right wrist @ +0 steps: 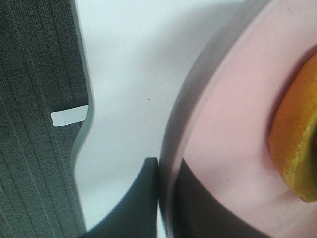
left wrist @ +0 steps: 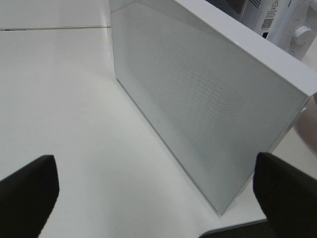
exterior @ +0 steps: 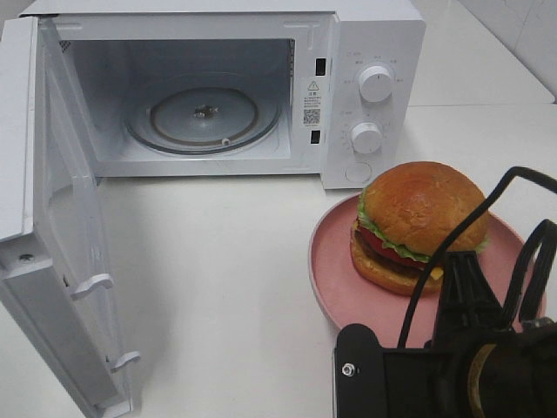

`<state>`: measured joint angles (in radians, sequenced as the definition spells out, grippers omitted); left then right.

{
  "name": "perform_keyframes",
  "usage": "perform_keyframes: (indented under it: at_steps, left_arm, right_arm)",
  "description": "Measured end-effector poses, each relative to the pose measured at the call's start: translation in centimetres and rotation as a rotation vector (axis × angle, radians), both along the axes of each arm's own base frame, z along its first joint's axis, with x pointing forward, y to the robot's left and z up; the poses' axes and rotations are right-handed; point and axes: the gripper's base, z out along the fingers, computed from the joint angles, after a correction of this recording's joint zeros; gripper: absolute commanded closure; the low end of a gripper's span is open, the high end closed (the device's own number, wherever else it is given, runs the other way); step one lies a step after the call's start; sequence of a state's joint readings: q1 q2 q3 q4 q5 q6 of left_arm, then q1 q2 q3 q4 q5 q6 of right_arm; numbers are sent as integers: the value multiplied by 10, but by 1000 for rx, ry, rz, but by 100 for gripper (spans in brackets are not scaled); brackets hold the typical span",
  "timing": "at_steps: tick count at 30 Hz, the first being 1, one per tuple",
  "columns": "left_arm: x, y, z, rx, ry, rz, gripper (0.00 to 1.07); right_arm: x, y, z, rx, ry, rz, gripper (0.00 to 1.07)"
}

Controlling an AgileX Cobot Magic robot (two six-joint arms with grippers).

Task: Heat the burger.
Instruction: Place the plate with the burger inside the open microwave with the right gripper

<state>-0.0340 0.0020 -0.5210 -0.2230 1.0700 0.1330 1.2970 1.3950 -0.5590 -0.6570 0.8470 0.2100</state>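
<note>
Nearest the high camera, at the lower right, a black cable (exterior: 452,239) is looped above the right gripper (right wrist: 167,166). This gripper is closed on the near rim of the pink plate (exterior: 335,261). One finger is laid outside the rim and the other inside, so the rim is pinched between them.

The burger (exterior: 420,222) is seated upright on that plate, bun on top, with lettuce, a red layer and a dark patty shown at its side. It is not touched by the gripper. The plate is held up off the white table (exterior: 218,261), just in front of the control panel of the microwave (exterior: 374,35).

The left gripper (left wrist: 156,198) is spread wide, its dark fingers (left wrist: 27,193) far apart. It is pointed at the outer face of the door (left wrist: 198,109) and stands apart from it.

The door is swung fully open on the left of the high view. Farther back, a glass turntable (exterior: 204,117) is seen in the cavity. Two white knobs (exterior: 375,84) are mounted one above the other on the panel.
</note>
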Motion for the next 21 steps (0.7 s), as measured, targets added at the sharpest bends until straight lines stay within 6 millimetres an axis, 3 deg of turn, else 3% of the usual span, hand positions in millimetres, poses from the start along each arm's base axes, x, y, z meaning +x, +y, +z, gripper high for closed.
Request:
perform_keyframes:
  at_steps: [21]
  left_arm:
    - [0,0,0,0,0,0,7]
  right_arm:
    - [2,20,0,35,3,382,107]
